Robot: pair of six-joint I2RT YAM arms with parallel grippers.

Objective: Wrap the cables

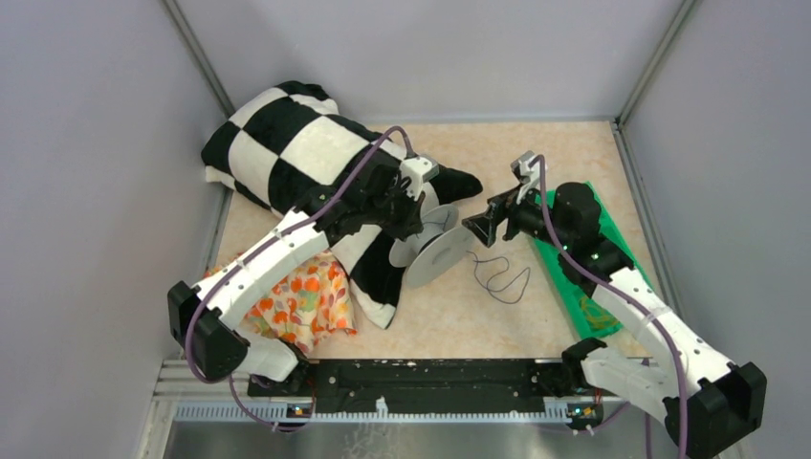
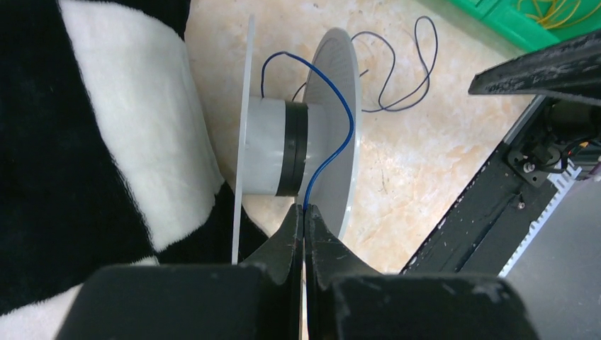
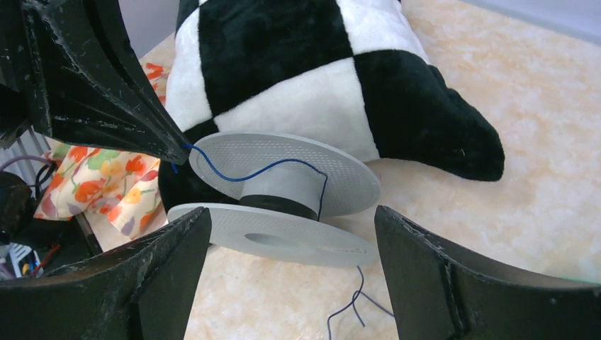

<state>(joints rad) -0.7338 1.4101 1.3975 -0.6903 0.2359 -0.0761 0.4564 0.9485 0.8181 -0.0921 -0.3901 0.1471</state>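
Three grey walls (image 1: 86, 143) | beige marbled tabletop (image 1: 574, 143) | thin cable (image 2: 436, 44) looping on it

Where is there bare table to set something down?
Bare table along the far edge between pillow and green tray, and at the front between floral cloth and tray. Crowded mid-table: spool, cable, left gripper, right gripper.

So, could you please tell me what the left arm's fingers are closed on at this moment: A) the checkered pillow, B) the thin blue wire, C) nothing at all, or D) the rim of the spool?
B: in the left wrist view the left fingers are pressed together on the thin blue wire, which runs up over the spool.
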